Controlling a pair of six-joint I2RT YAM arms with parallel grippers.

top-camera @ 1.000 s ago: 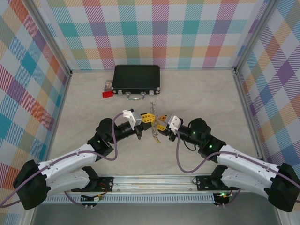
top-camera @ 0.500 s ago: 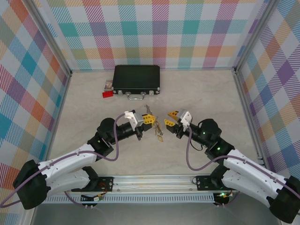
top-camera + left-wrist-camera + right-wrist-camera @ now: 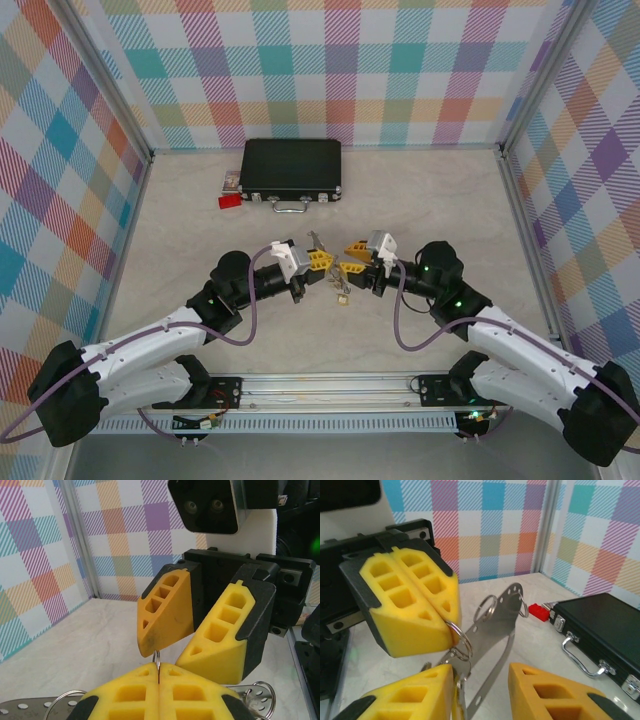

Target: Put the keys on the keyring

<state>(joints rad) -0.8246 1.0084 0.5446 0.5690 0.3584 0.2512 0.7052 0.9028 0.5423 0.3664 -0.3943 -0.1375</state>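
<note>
Item, in progress: we logged the left gripper (image 3: 320, 260) clenched on the keyring (image 3: 496, 625) above the bench (image 3: 200, 230), keys (image 3: 341, 287) apparently dangling from it, the right gripper (image 3: 480, 675) released astride it, completion unconfirmed.

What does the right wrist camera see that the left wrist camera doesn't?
Right wrist view: the black case with its metal handle, and a small red block beside it.
Left wrist view: the camera housing mounted above the facing fingers.
Both: the left gripper shut on the keyring, the right gripper open close to it, the pale tabletop and the plaid wall.
</note>
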